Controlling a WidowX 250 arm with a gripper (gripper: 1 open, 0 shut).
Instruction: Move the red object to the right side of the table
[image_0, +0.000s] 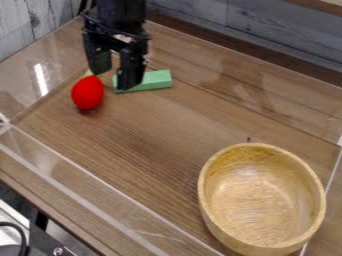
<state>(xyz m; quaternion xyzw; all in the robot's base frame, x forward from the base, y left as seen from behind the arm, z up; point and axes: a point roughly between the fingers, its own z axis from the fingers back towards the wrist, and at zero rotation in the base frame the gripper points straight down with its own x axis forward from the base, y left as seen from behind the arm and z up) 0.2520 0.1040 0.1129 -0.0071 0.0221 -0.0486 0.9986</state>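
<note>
The red object (87, 92) is a small rounded toy with a tiny green-yellow top, lying on the left part of the brown wood-grain table (174, 140). My gripper (115, 70) hangs just above and to the right of it, jaws open and pointing down, with nothing between the fingers. The gripper's fingers partly cover a green rectangular block (151, 80) that lies just to the right of the red toy.
A round light wooden bowl (262, 197) stands at the front right. Clear acrylic walls (80, 190) run around the tabletop, with a folded clear piece at the back left corner.
</note>
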